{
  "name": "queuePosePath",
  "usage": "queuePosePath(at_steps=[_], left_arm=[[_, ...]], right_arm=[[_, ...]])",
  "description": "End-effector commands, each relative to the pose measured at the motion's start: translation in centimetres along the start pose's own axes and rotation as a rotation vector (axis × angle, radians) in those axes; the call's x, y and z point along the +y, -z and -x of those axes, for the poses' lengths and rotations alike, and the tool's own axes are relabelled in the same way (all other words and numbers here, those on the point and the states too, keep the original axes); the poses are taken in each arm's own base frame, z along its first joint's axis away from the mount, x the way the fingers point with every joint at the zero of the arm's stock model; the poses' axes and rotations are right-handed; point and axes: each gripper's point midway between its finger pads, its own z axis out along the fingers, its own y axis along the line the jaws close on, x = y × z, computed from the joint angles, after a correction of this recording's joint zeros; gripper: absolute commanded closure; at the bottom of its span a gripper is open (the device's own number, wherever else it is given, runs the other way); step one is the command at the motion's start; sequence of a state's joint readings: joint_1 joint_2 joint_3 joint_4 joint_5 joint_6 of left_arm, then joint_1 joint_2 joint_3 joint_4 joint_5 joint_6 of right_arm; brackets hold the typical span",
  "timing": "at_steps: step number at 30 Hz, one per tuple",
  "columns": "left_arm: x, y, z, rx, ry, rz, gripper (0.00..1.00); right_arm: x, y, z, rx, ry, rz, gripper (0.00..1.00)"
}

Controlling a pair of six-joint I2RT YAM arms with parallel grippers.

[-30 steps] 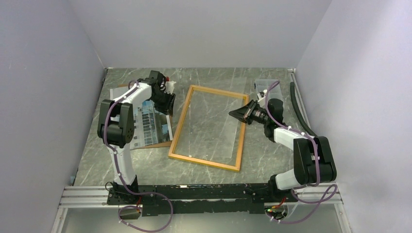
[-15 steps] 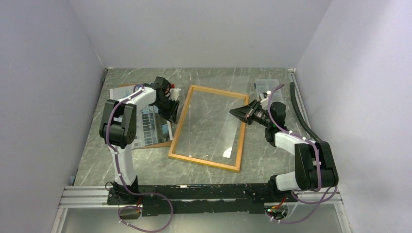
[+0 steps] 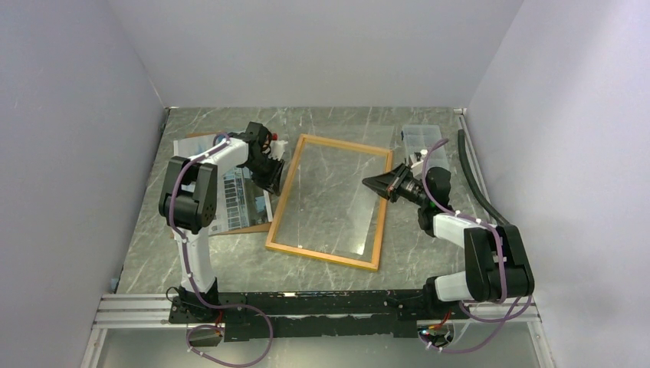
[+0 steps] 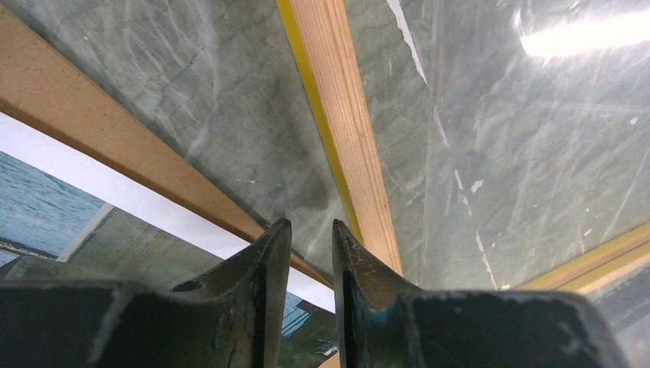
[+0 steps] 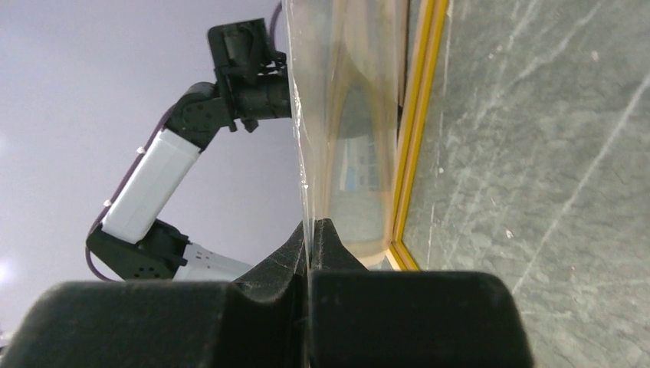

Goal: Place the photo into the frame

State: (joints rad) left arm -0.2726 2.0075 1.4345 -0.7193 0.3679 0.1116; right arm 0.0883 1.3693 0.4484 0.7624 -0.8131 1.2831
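Note:
The frame (image 3: 322,254) lies flat mid-table, wood rail with a yellow edge, also in the left wrist view (image 4: 345,115) and the right wrist view (image 5: 418,115). The photo (image 3: 238,195) lies picture up on a brown backing board (image 3: 253,228) left of the frame; its white margin and blue print show in the left wrist view (image 4: 46,207). My left gripper (image 3: 274,178) is low over the gap between board and frame rail, its jaws slightly apart and empty (image 4: 310,226). My right gripper (image 3: 371,182) is shut on the right edge of the clear pane (image 5: 337,92), tilting it up off the frame (image 5: 310,224).
A small clear plastic box (image 3: 421,136) stands at the back right. A black hose (image 3: 471,172) runs along the right wall. Grey walls close in the table on three sides. The backing board's edge (image 4: 92,126) lies just left of my left fingers.
My left gripper has moved slightly right and down, beside the frame's left rail. My right gripper has kept hold of the pane's edge and shifted slightly.

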Motion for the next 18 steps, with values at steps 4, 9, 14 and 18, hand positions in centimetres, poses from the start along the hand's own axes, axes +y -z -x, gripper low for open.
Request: queuePosePath(at_steps=[4,9,14,18], left_arm=[[-0.3,-0.1,0.1,-0.004,-0.018,0.002,0.69],[-0.3,-0.2,0.1,-0.002,-0.022,0.002,0.70],[-0.5,-0.4,0.1,0.001,-0.026,-0.001,0.72],[-0.6,-0.9,-0.1,0.008,-0.030,0.000,0.73]], right_arm=[[-1.0,0.1,-0.5,0.008,0.045,-0.003,1.00],[-1.6,0.1,-0.5,0.023,0.075,-0.040,1.00],[-1.8,-0.3,-0.1,0.039,0.107,-0.059,1.00],[-2.0,-0.7,0.1,0.055,0.110,-0.057,1.00]])
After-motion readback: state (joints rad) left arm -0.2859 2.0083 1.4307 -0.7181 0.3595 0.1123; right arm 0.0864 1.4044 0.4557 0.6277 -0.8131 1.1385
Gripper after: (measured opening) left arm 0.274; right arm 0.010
